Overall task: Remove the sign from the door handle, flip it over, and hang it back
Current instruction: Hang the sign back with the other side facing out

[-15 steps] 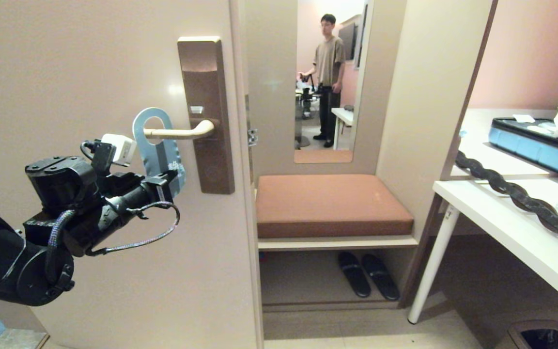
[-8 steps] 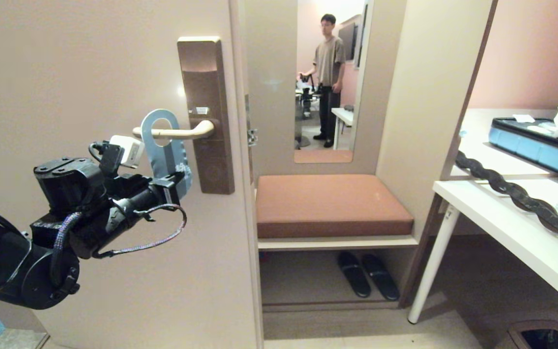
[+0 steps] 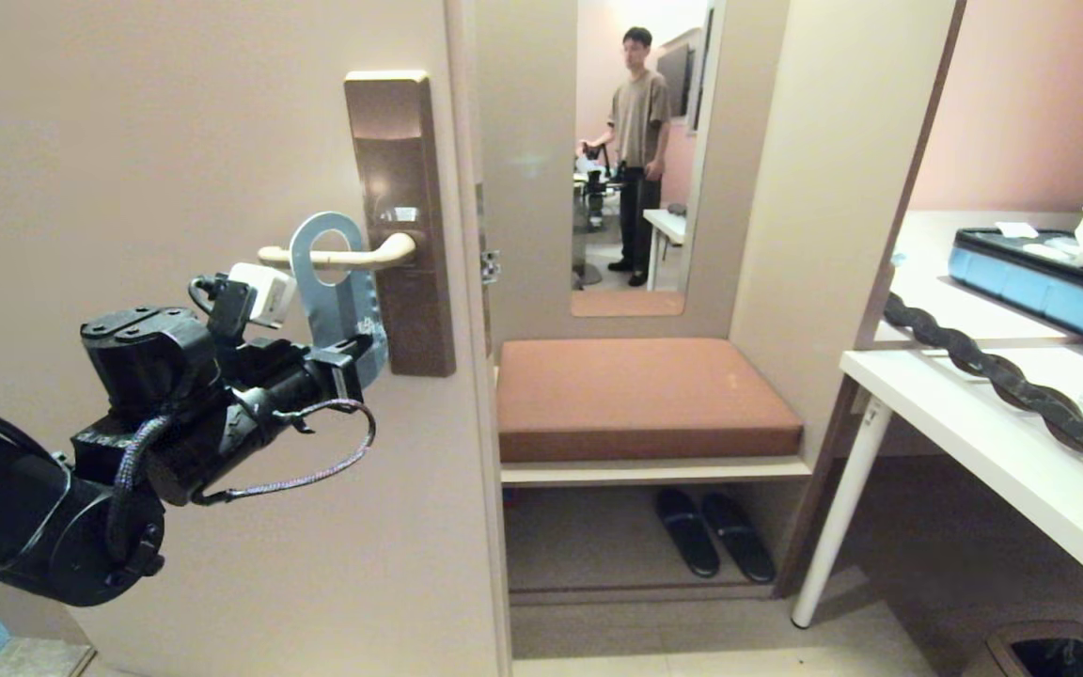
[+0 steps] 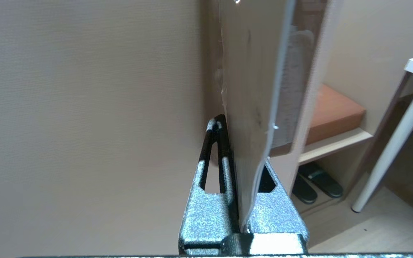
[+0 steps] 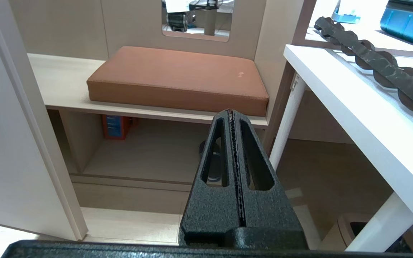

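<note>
Sign (image 3: 339,282) on door handle (image 3: 335,256), lower edge between left fingers (image 3: 353,362).

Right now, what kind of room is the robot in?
Probably a hotel room entryway: a grey-blue door-hanger sign is looped on the cream lever handle, black slippers sit under a brown cushioned bench, and a tall wall mirror hangs above.

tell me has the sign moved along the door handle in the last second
Yes. Held by the left gripper, the sign has slid along the door handle toward the lock plate, its hole now well past the lever's free end.
</note>
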Motion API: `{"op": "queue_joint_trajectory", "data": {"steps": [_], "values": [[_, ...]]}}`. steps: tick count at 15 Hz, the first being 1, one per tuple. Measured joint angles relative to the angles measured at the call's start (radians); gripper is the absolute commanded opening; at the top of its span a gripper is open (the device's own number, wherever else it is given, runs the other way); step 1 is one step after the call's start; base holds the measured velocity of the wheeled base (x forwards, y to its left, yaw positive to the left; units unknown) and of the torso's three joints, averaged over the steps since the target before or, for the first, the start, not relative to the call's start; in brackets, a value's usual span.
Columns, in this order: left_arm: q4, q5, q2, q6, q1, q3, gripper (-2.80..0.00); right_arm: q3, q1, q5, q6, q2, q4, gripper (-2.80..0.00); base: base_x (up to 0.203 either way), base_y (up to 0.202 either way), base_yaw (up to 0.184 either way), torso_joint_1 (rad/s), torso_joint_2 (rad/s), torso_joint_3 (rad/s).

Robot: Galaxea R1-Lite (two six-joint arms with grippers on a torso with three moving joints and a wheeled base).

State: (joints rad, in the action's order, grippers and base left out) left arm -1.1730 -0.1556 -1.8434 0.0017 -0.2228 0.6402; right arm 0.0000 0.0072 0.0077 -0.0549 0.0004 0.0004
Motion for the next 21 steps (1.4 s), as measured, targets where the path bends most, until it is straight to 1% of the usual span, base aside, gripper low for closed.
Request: {"op": "queue_joint_trajectory", "data": {"steps": [3, 9, 20, 21], "values": [[0.0, 0.012, 0.003, 0.0, -0.029, -0.009, -2.8, 0.0, 0.0, -0.001, 0.0, 0.0, 0.0, -2.8, 0.0, 0.0, 0.0, 0.0, 0.0, 0.0], [-0.001, 0.015, 0.02, -0.001, -0.074, -0.053, -2.8, 0.0, 0.0, -0.001, 0.0, 0.0, 0.0, -2.8, 0.0, 0.0, 0.0, 0.0, 0.0, 0.0], [-0.001, 0.012, 0.026, 0.003, -0.084, -0.062, -2.8, 0.0, 0.0, 0.0, 0.0, 0.0, 0.0, -2.8, 0.0, 0.0, 0.0, 0.0, 0.0, 0.0], [-0.001, 0.013, 0.026, 0.004, -0.084, -0.062, 0.0, 0.0, 0.0, 0.0, 0.0, 0.0, 0.0, -2.8, 0.0, 0.0, 0.0, 0.0, 0.0, 0.0]]}}
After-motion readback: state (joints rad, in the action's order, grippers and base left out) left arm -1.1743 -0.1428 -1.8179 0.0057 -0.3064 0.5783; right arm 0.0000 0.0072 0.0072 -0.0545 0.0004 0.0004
